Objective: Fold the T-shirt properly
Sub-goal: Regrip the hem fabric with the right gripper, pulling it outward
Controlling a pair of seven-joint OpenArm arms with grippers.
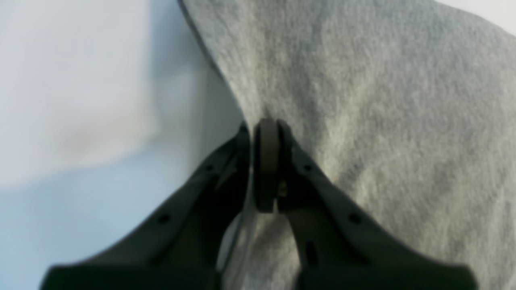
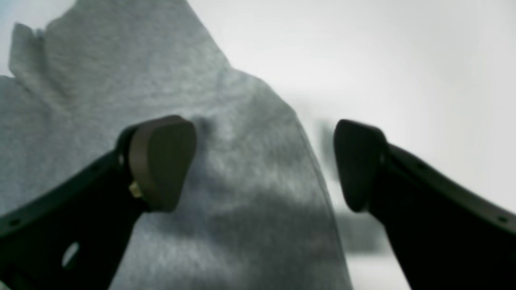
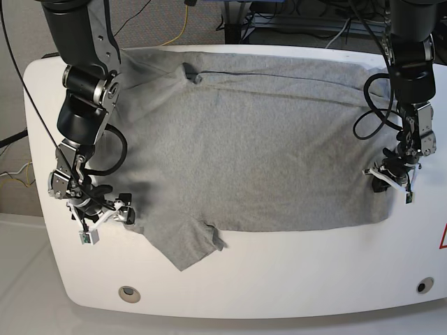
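My left pincer [image 1: 266, 161] is pinching the T-shirt [image 3: 258, 139] hem, right pincer [image 2: 266, 165] gaping wide and empty, so I'd probably regrip that corner before lifting.

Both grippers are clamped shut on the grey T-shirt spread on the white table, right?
Not both. The left gripper is shut on the T-shirt, but the right wrist view shows the right gripper open, holding nothing. The table is white.

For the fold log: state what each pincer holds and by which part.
The left pincer is shut on the T-shirt, pinching a bunched bit of cloth at its side edge. The right pincer is open, holding nothing.
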